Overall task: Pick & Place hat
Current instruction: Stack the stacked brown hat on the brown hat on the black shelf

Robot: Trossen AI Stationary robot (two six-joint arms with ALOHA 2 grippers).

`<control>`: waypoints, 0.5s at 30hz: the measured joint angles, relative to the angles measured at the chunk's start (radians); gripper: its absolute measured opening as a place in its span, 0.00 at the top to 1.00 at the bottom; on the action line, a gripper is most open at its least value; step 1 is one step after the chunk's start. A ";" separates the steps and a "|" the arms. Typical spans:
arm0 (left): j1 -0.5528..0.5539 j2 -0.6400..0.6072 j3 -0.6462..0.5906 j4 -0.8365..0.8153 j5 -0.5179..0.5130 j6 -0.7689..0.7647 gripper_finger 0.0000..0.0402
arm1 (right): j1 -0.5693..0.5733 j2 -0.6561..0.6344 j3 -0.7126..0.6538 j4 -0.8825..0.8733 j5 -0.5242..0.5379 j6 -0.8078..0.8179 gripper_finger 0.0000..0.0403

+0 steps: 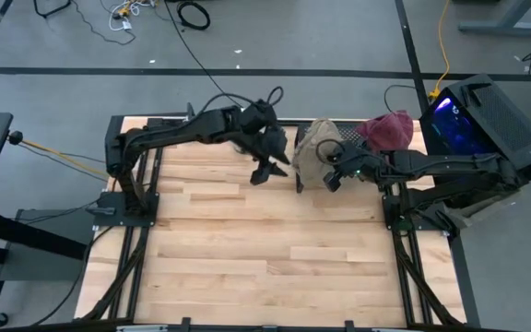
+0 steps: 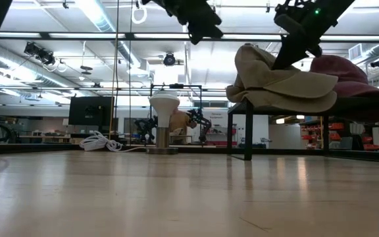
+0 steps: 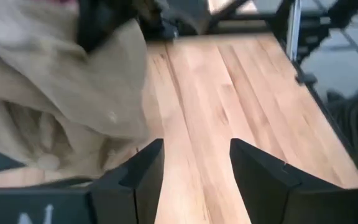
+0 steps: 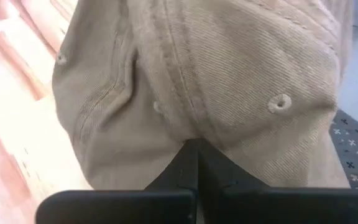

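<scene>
Tan cloth of the hat (image 1: 317, 152), lying on a dark rack (image 2: 295, 108) at the bench's far edge, is pinched by the closed right end effector (image 1: 332, 177). The left end effector (image 1: 265, 171) hangs beside it, parted and empty.

Two hats: one tan hat (image 1: 317, 152), one maroon hat (image 1: 388, 128); two arms
</scene>
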 joint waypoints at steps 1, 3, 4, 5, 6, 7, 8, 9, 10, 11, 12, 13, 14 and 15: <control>-0.006 0.000 0.000 -0.021 -0.003 0.011 0.53 | -0.003 -0.009 0.000 0.000 0.004 -0.002 1.00; -0.019 0.000 0.000 -0.042 -0.005 0.031 0.54 | -0.016 -0.025 0.000 -0.002 0.020 -0.008 1.00; -0.025 0.000 0.000 -0.050 -0.005 0.036 0.55 | -0.025 -0.030 0.000 -0.002 0.027 -0.014 1.00; -0.031 0.000 0.000 -0.051 -0.005 0.038 0.56 | -0.034 -0.034 0.000 -0.002 0.032 -0.022 1.00; -0.037 0.000 0.000 -0.049 -0.005 0.039 0.56 | -0.045 -0.037 0.000 -0.002 0.037 -0.026 1.00; -0.042 0.000 0.000 -0.049 -0.005 0.039 0.57 | -0.056 -0.039 0.000 -0.001 0.038 -0.029 1.00; -0.047 0.000 0.000 -0.049 -0.005 0.036 0.57 | -0.065 -0.041 0.000 -0.001 0.038 -0.032 1.00; -0.052 0.000 0.000 -0.051 -0.005 0.031 0.57 | -0.074 -0.042 0.000 -0.001 0.038 -0.035 1.00; -0.058 0.000 0.000 -0.056 -0.005 0.025 0.57 | -0.080 -0.044 0.000 -0.001 0.037 -0.039 1.00; -0.063 0.000 0.000 -0.063 -0.011 0.024 0.57 | -0.086 -0.045 0.000 0.000 0.027 -0.044 1.00; -0.069 0.000 0.000 -0.072 -0.025 0.025 0.57 | -0.091 -0.046 0.000 0.002 0.013 -0.051 1.00; -0.075 0.000 0.000 -0.080 -0.043 0.023 0.57 | -0.095 -0.047 0.000 0.003 -0.008 -0.057 1.00; -0.081 0.000 0.000 -0.086 -0.061 0.020 0.57 | -0.099 -0.048 0.000 0.004 -0.028 -0.066 1.00; -0.085 0.000 0.000 -0.092 -0.075 0.019 0.57 | -0.101 -0.050 0.000 0.007 -0.047 -0.081 1.00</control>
